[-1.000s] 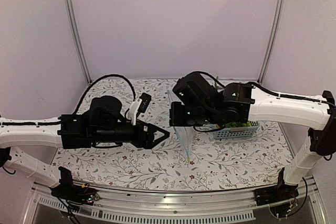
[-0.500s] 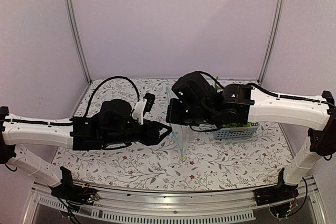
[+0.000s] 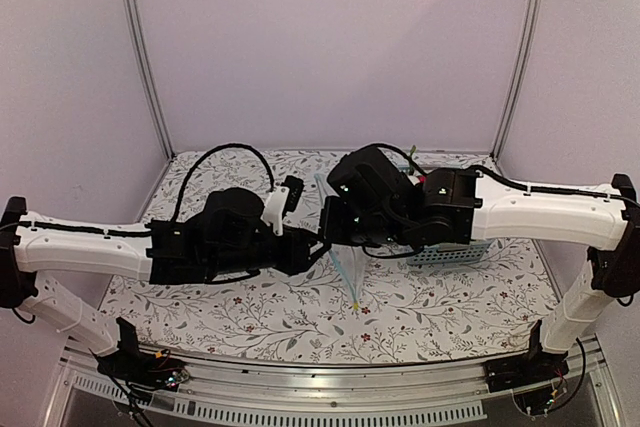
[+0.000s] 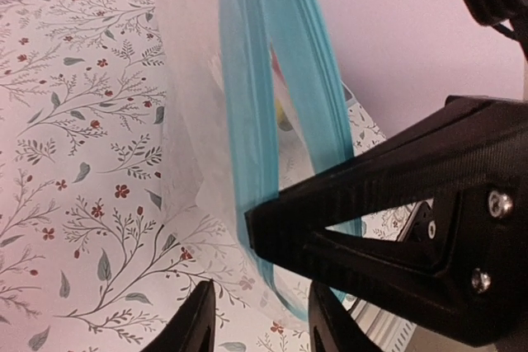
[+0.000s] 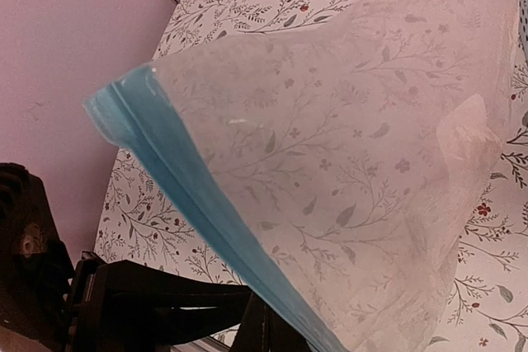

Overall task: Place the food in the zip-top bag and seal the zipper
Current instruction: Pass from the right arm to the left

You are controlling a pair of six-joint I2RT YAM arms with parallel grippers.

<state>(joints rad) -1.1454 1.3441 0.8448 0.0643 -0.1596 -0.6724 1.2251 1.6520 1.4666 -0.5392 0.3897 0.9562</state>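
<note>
My right gripper (image 3: 335, 224) is shut on the zip-top bag (image 3: 348, 265) and holds it hanging on edge above the table. In the right wrist view the clear bag (image 5: 355, 154) fills the frame, and the zipper (image 5: 181, 172) runs down to my right gripper (image 5: 274, 331). My left gripper (image 3: 317, 241) is open right at the bag. In the left wrist view its fingers (image 4: 194, 323) stand either side of the zipper (image 4: 247, 105), with the right gripper's black finger (image 4: 388, 204) crossing in front. A faint red and yellow shape (image 4: 280, 96) shows through the bag. Other food is hidden.
A light blue mesh basket (image 3: 447, 254) sits on the table under the right arm, mostly covered by it. The floral tablecloth (image 3: 250, 307) spreads around. Metal frame posts (image 3: 140, 57) stand at the back corners.
My left gripper has moved slightly right, close by the bag's blue strip. The right gripper still holds the bag, and its bottom corner has swung slightly.
</note>
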